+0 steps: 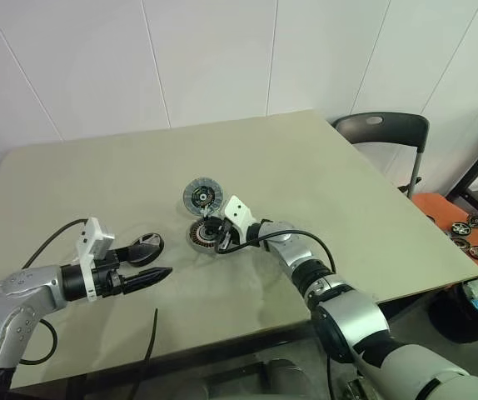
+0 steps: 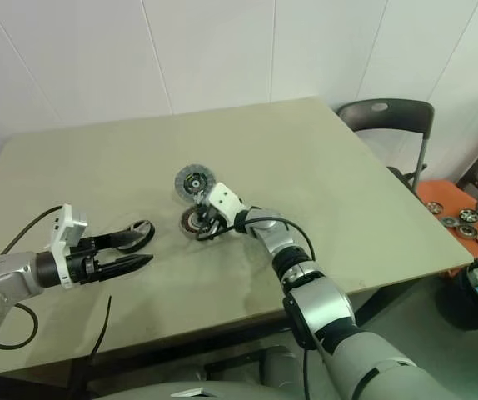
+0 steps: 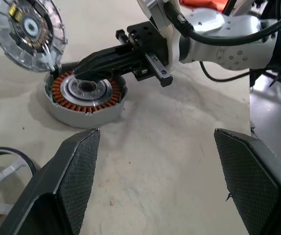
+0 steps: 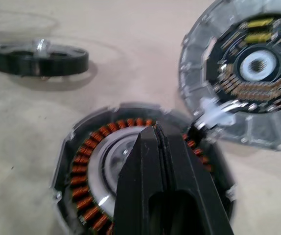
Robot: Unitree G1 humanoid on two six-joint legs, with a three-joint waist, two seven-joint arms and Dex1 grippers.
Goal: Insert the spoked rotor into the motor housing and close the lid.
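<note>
I judged nothing done yet: the motor housing (image 3: 85, 98) stood mid-tabletop (image 1: 322, 167), windings bare, lid (image 3: 25, 33) propped beside it, spoked rotor (image 4: 36, 59) lying nearer the left edge. My right hand (image 3: 89, 67) was closed and empty over the housing, my left hand (image 1: 157, 258) open by the rotor.

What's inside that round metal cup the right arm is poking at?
Inside the motor housing sits a ring of copper windings around a silvery hub. The right gripper, jaws shut, covers part of it.

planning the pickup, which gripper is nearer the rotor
Left. The open left gripper sits right beside the rotor; the shut right gripper is farther off, over the housing.
</note>
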